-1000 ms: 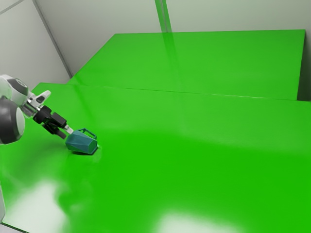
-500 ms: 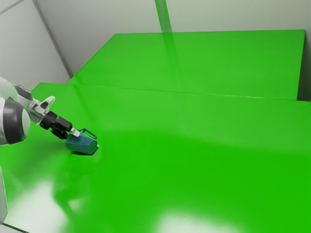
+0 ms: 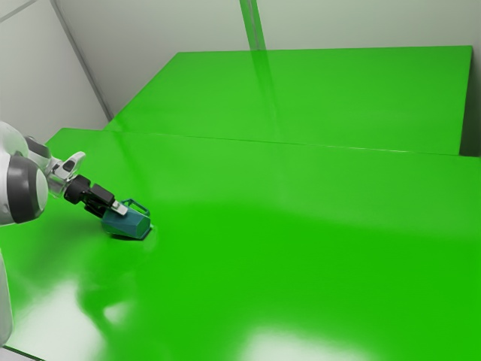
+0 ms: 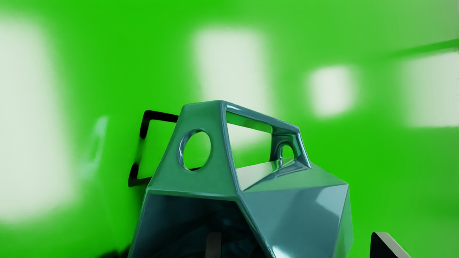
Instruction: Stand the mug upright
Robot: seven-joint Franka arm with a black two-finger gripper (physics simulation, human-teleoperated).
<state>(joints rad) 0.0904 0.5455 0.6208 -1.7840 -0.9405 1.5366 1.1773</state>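
Note:
The teal faceted mug (image 3: 128, 225) lies on its side on the green table, with its angular handle (image 3: 138, 204) pointing up. My gripper (image 3: 116, 210) is at the end of the mug nearest the arm, by the exterior view's left. In the wrist view the dark mouth of the mug (image 4: 294, 211) faces my hand. There, the gripper (image 4: 300, 245) stands open: one fingertip (image 4: 214, 245) overlaps the dark mouth, while the other is outside the mug's side wall, with a gap showing beside it.
The glossy green table (image 3: 301, 263) reaches far toward the exterior view's right. Behind it is a second green surface (image 3: 316, 98), then pale walls (image 3: 361, 22). Bright reflections lie on the tabletop.
My hand has moved toward the exterior view's right, closer over the mug's near end, mostly during the first half second. The mug has hardly moved.

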